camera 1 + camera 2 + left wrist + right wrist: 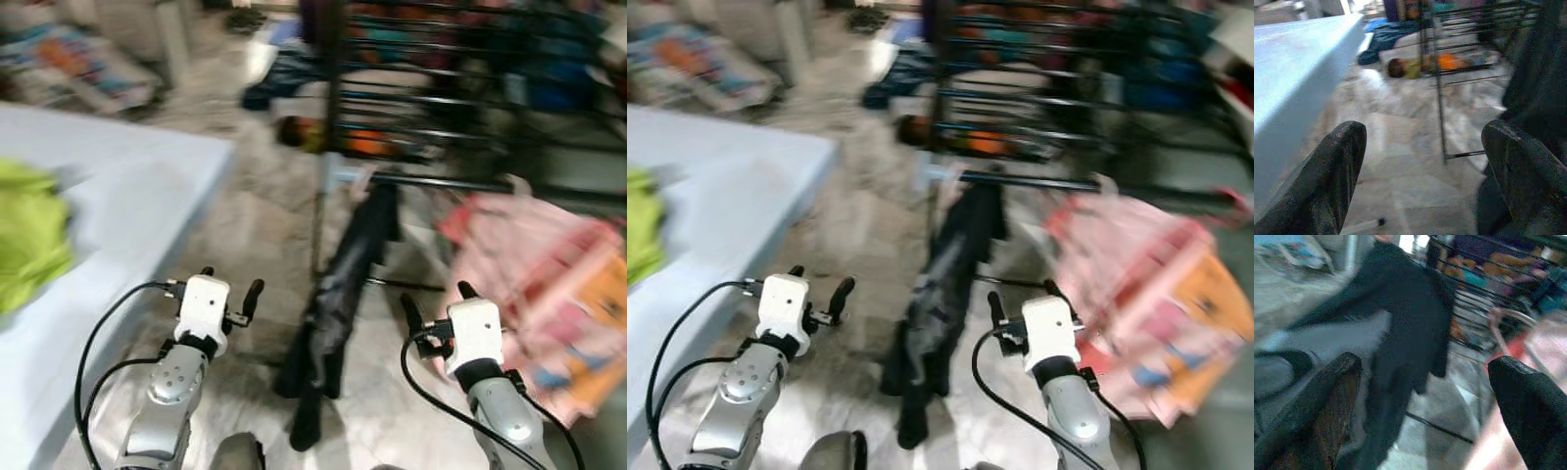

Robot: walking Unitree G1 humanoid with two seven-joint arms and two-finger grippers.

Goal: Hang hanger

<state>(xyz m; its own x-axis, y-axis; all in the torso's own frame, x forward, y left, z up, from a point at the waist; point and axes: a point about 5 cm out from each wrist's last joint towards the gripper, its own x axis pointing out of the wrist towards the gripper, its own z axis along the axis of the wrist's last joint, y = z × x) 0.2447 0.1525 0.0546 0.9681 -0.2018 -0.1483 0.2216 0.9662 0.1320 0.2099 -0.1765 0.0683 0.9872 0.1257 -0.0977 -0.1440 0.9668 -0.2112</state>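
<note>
Both grippers, left (231,292) and right (435,304), hover low with jaws spread, empty. Between them a dark garment (338,294) hangs from the black rack (431,88) down to the floor (245,225). No hanger can be made out in the blur.

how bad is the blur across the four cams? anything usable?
Both eye views: motion blur smears the rack and pink cloth; both grippers, left and right, are fairly sharp. Left wrist view: soft, dim. Right wrist view: dark garment streaked.
</note>
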